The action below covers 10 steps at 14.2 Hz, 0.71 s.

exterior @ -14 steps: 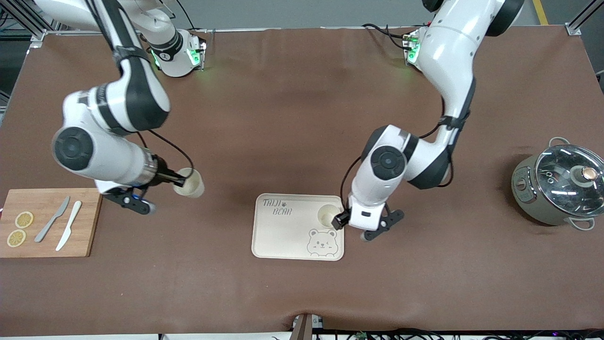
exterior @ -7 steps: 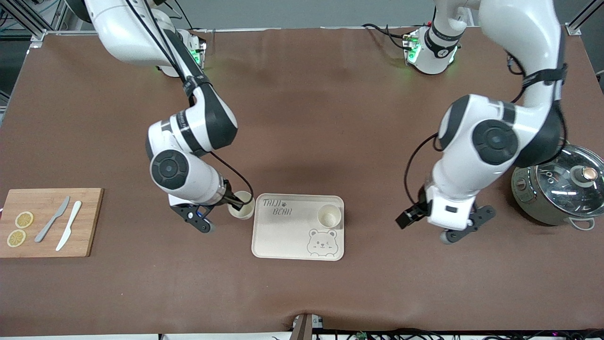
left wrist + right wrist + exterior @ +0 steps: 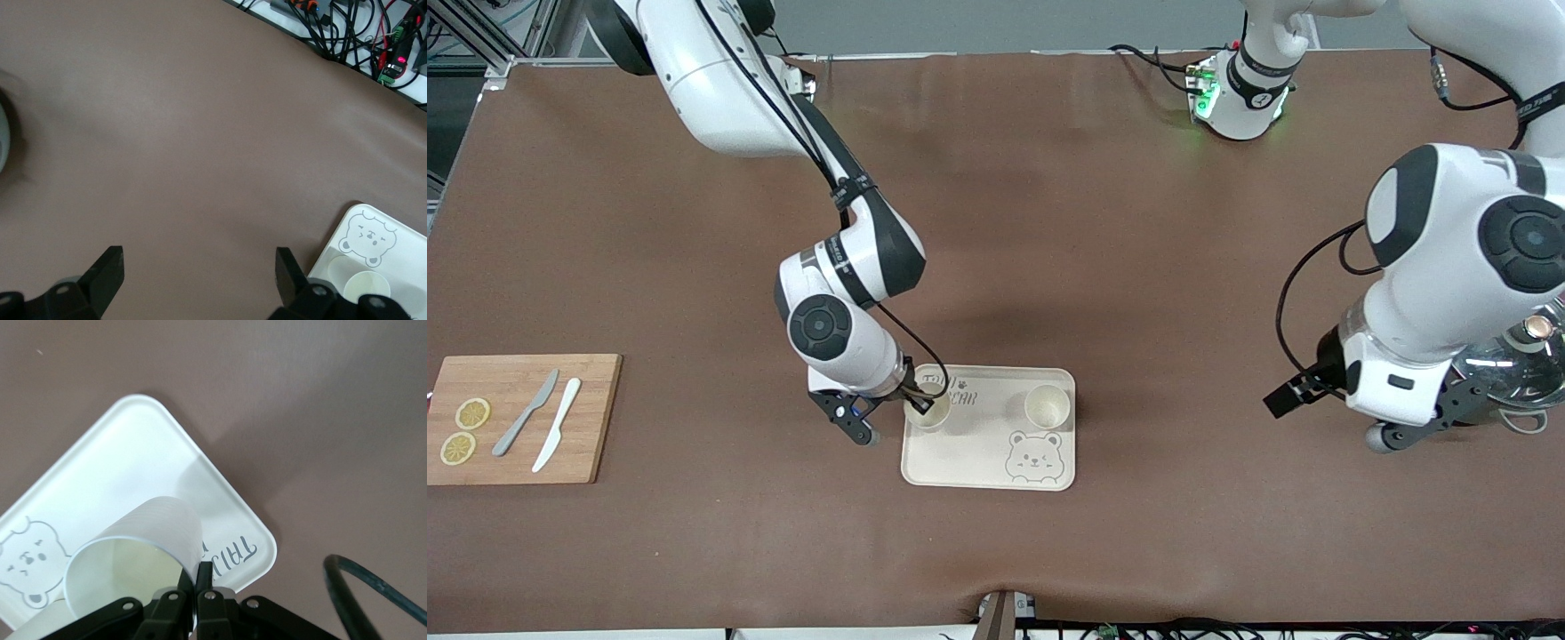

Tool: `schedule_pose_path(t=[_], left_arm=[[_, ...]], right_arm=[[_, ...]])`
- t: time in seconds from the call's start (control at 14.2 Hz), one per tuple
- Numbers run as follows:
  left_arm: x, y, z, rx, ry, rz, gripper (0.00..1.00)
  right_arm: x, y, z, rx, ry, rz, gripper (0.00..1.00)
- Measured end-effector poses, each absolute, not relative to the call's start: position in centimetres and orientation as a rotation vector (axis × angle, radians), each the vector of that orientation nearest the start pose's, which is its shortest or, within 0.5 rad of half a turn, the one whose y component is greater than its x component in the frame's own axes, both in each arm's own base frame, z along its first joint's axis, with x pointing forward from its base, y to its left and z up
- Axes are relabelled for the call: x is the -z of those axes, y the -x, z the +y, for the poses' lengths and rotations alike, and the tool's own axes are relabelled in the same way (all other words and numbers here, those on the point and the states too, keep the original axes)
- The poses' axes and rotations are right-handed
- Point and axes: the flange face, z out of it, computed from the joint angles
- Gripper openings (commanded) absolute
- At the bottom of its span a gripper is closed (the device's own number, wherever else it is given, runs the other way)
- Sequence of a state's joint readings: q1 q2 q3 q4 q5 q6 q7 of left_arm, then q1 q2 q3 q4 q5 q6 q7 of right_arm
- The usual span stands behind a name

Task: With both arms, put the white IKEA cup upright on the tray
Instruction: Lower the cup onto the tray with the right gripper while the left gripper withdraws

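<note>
Two cups, one tray (image 3: pixel 960 462), two grippers.
Right gripper (image 3: pixel 915 405) pinches one cup's (image 3: pixel 929 412) rim over the tray's ten-o'clock corner; the second cup (image 3: pixel 1047 406) stands at two o'clock; left gripper (image 3: pixel 1286 397) hangs spread wide over bare table.

Even bright overhead light — soft shadows, sharp focus.

Cream tray (image 3: pixel 960 444) with grey bear drawing (image 3: pixel 1033 456) on brown table (image 3: pixel 1049 222).
</note>
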State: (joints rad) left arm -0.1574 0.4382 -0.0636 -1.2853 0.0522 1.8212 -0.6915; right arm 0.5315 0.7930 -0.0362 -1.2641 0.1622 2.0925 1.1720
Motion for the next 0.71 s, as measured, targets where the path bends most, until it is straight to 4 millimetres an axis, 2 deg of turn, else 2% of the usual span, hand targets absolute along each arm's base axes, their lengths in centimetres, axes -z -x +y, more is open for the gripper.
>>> schedule_pose_path(t=[0.21, 0.42, 0.49, 0.56, 0.71], left_arm=[[-52.1, -68.2, -12.5, 0.154, 3.067, -0.739, 1.0], [-53.2, -67.9, -9.5, 0.132, 3.086, -0.582, 1.0], [-53.4, -68.0, -8.2, 0.136, 3.093, -0.528, 1.0], [-53.5, -68.1, -7.2, 0.137, 3.097, -0.489, 1.0], [-53.5, -68.2, -6.0, 0.134, 3.102, -0.432, 1.0]], right_arm=[[-26.7, -64.9, 38.5, -0.101, 2.816, 1.127, 0.0], [-25.6, -64.9, 38.5, -0.11, 2.82, 1.139, 0.0], [-25.2, -64.9, 38.3, -0.113, 2.823, 1.146, 0.04], [-24.8, -65.0, 38.1, -0.116, 2.826, 1.153, 0.3], [-24.6, -65.2, 37.8, -0.117, 2.824, 1.161, 1.0]])
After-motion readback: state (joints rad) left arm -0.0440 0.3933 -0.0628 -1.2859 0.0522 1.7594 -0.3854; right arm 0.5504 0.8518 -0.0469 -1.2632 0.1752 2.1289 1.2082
